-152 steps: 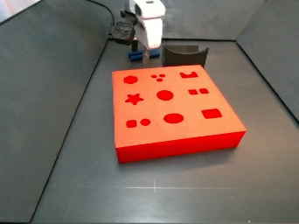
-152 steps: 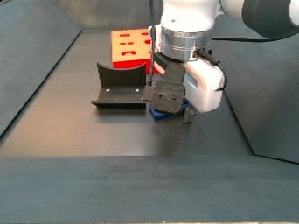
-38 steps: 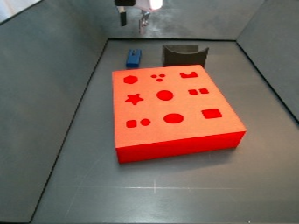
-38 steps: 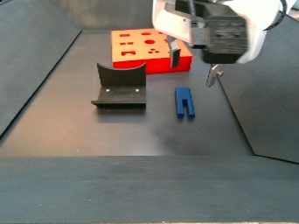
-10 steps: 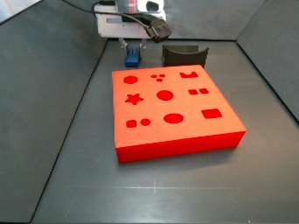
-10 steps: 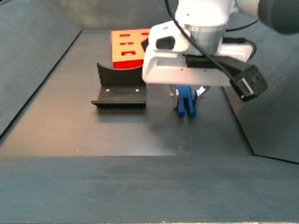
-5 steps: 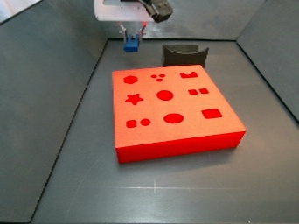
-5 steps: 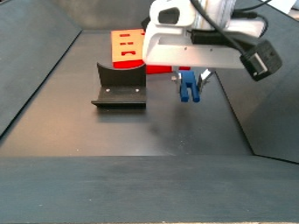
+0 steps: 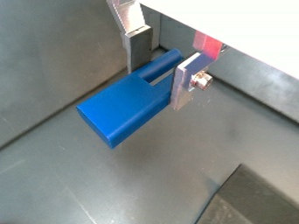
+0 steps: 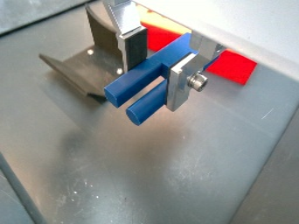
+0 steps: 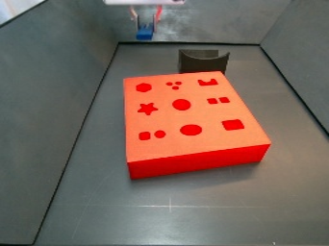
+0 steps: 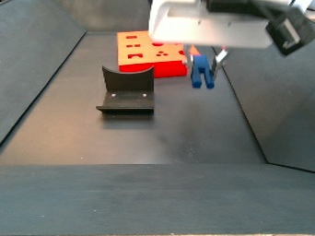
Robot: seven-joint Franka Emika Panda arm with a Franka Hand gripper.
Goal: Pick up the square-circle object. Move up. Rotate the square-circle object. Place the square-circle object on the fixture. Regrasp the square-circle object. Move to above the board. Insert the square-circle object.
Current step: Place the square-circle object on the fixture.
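Wrist view: the end effector (image 9: pixel 158 68), two flat silver plates with dark pads, is clamped on the small blue stepped square-circle object (image 9: pixel 131 103). The blue peg sticks out past the fingers (image 9: pixel 184 80) and hangs clear above the dark grey floor (image 9: pixel 70 184).

Wrist view: same grip, the end effector (image 10: pixel 152 63) closed on the blue peg (image 10: pixel 146 88) from both sides. Beyond it, down on the floor, sits the dark grey L-shaped fixture (image 10: pixel 77 67), and a corner of the large red-orange rectangular board (image 10: pixel 236 64) shows behind the fingers. Peg touches neither.

Side view: the end effector (image 11: pixel 146 17) is at the far top edge of the frame, mostly cut off, the blue peg (image 11: pixel 144 32) hanging from it. The fixture (image 11: pixel 202 60) stands to the right of it on the floor, just beyond the board's (image 11: pixel 193 121) far edge. The board has darker red cutouts on top.

Side view: the end effector (image 12: pixel 202 57) is raised, holding the peg (image 12: pixel 202 72) level in the air, right of the fixture (image 12: pixel 127 91) and near the board (image 12: pixel 150 52).
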